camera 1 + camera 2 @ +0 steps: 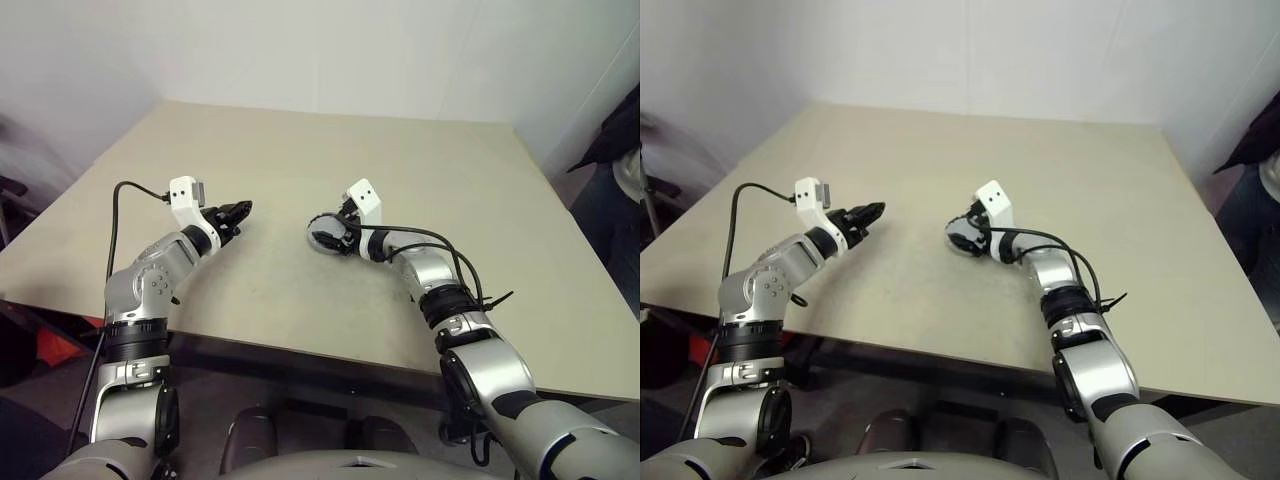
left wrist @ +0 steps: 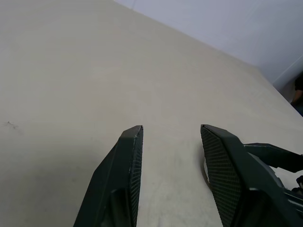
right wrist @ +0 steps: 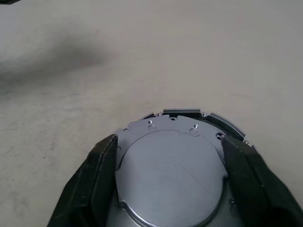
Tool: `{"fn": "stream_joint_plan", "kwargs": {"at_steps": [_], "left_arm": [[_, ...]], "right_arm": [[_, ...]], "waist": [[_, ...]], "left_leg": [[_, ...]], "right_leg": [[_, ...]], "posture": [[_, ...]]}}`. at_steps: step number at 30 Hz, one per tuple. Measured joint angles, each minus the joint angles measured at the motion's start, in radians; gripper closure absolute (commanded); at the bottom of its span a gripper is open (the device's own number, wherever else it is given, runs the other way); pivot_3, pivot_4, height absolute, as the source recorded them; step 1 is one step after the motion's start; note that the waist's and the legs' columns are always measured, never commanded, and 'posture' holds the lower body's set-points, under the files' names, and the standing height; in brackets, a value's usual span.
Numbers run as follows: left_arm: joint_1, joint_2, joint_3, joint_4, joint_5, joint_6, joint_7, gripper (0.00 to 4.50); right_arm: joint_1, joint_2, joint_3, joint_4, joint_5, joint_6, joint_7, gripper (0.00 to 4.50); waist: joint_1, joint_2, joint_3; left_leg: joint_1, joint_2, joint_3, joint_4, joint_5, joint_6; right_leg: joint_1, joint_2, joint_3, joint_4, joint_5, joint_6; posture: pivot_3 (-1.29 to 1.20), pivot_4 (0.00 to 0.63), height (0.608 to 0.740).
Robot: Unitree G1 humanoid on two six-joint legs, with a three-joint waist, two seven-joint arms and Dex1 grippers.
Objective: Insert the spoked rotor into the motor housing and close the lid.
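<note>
A round silvery metal unit, the motor housing, sits near the middle of the beige table, also seen at the housing. A smooth flat plate forms its upper face; I cannot tell whether that plate is the lid. The spoked rotor is out of view. My right gripper reaches in from the right, one black finger against each side of the housing's rim. A short way to the left, my left gripper hovers well above the table. It is open, with nothing between its fingers.
The table spreads wide on all sides, with its front edge close under my arms. A person's dark sleeve shows beyond the table's right edge. Black cables loop off my right forearm.
</note>
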Motion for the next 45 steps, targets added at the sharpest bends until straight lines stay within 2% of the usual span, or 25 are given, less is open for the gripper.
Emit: {"fn": "stream_joint_plan", "kwargs": {"at_steps": [5,10,15,20,30,45], "left_arm": [[0.000,0.000,0.000,0.000,0.000,0.000,0.000,2.45],[0.000,0.000,0.000,0.000,0.001,0.000,0.000,2.45],[0.000,0.000,0.000,0.000,0.001,0.000,0.000,2.45],[0.000,0.001,0.000,0.000,0.001,0.000,0.000,2.45],[0.000,0.002,0.001,0.000,0.001,0.000,0.000,2.45],[0.000,0.002,0.001,-0.002,0.000,0.002,0.000,2.45]], "right_arm": [[0.000,0.003,-0.002,0.003,0.001,-0.002,-0.013,1.27],[-0.023,0.038,-0.100,0.029,0.083,0.062,-0.032,1.27],[-0.067,0.050,-0.164,0.041,0.130,0.107,-0.049,1.27],[-0.059,0.048,-0.135,0.052,0.091,0.057,-0.048,1.27],[-0.023,0.030,-0.064,0.041,0.032,-0.027,0.003,1.27],[-0.036,0.058,-0.054,0.096,-0.018,-0.082,-0.088,1.27]], "waist": [[0.000,0.000,0.000],[-0.001,0.001,0.000],[-0.001,0.001,0.001],[0.000,0.001,0.001],[-0.011,0.001,0.001],[-0.020,0.001,0.001]], "left_leg": [[0.000,0.000,0.000,0.000,0.000,0.000],[0.000,0.000,0.000,0.000,0.000,0.000],[-0.006,0.000,0.000,-0.001,0.000,0.000],[-0.016,0.000,0.001,0.000,0.002,-0.003],[-0.015,0.001,0.001,0.000,0.000,-0.001],[-0.009,0.001,0.001,0.000,0.000,0.000]], "right_leg": [[0.000,0.000,0.000,0.000,-0.001,0.001],[-0.001,0.000,0.000,0.000,-0.002,0.003],[-0.006,0.000,0.000,0.000,0.000,-0.002],[-0.016,0.000,-0.001,0.000,0.001,-0.002],[-0.015,0.000,-0.001,0.001,0.000,-0.003],[-0.008,0.000,-0.001,0.001,0.000,-0.003]], "posture": [[0.00,0.000,0.740],[0.00,0.000,0.740],[0.00,0.000,0.740],[0.00,0.000,0.740],[0.00,0.000,0.740],[0.00,0.000,0.740]]}}
